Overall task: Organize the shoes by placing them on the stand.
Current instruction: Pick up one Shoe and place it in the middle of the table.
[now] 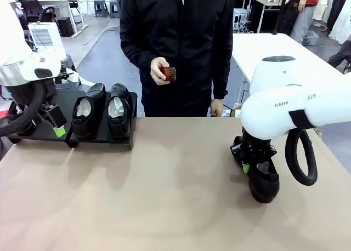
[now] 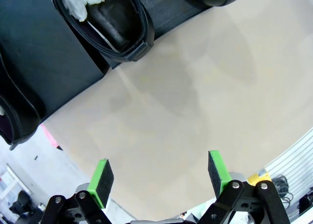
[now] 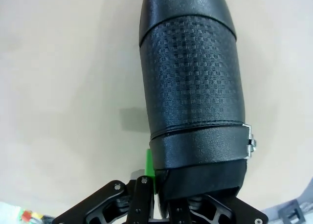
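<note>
So far three shoes (image 1: pixel 101 109) stand side by side on the stand (image 1: pixel 104 140) at the table's (image 1: pixel 164 196) far left, my right hand (image 1: pixel 253 166) is closed on another shoe (image 1: pixel 265 185) w/ toe on the table, left hand (image 2: pixel 159 177) wide, empty.

Bright, soft shadows (wrist views distorted)

Three glossy black shoes (image 1: pixel 102 108) sit side by side on the matte-black stand (image 1: pixel 101 138), white paper in their openings, toes away from the robot. A fourth shoe (image 1: pixel 263 185) is on the tabletop, right.
</note>
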Robot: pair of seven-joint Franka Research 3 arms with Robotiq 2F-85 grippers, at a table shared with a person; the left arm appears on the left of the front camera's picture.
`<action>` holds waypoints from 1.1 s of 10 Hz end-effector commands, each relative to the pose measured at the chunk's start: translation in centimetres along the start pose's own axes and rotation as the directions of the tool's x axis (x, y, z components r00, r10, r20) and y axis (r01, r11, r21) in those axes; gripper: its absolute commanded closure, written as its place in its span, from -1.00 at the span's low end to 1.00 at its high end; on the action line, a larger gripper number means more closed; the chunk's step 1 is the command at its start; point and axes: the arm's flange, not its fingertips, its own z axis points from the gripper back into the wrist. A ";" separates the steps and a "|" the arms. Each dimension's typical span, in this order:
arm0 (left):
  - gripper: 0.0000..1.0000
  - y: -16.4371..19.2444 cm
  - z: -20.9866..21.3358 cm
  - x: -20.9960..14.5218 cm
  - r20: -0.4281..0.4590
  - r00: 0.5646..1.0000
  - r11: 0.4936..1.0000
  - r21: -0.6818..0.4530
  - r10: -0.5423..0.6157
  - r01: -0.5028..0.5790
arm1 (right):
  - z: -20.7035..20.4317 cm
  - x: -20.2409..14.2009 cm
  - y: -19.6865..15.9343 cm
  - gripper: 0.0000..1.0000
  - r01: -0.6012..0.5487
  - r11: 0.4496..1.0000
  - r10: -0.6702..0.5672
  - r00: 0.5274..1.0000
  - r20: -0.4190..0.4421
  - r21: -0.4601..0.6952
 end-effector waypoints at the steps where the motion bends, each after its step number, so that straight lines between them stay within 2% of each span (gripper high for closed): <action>1: -1.00 -0.1 -0.1 -0.3 0.017 1.000 1.000 0.000 0.011 -0.011 | 3.9 -4.5 3.4 1.00 -0.017 0.997 0.014 0.999 0.039 0.082; 4: -1.00 -0.1 -0.1 -0.3 0.017 1.000 1.000 0.000 0.011 -0.011 | 3.7 -8.2 9.0 1.00 -0.066 0.994 0.063 0.998 0.032 0.089; 5: -1.00 -0.1 -0.1 -0.3 0.017 1.000 1.000 0.000 0.011 -0.011 | 4.3 -6.2 6.6 1.00 -0.054 0.995 0.051 0.998 0.037 0.089; 7: -1.00 -0.1 -0.1 -0.3 0.017 1.000 1.000 0.000 0.011 -0.011 | 4.3 -6.2 6.6 1.00 -0.054 0.995 0.051 0.998 0.037 0.089; 8: -1.00 -0.1 -0.1 -0.3 0.017 1.000 1.000 0.000 0.011 -0.011 | 4.0 -7.7 8.4 1.00 -0.066 0.994 0.064 0.997 0.033 0.083; 9: -1.00 -0.1 -0.1 -0.3 0.017 1.000 1.000 0.000 0.011 -0.011 | 3.5 -9.0 10.7 1.00 -0.008 0.993 0.000 0.997 0.071 0.115; 11: -1.00 -0.1 -0.1 -0.3 0.017 1.000 1.000 0.000 0.011 -0.011 | 3.7 -10.8 15.0 1.00 -0.015 0.993 0.000 0.991 0.131 0.114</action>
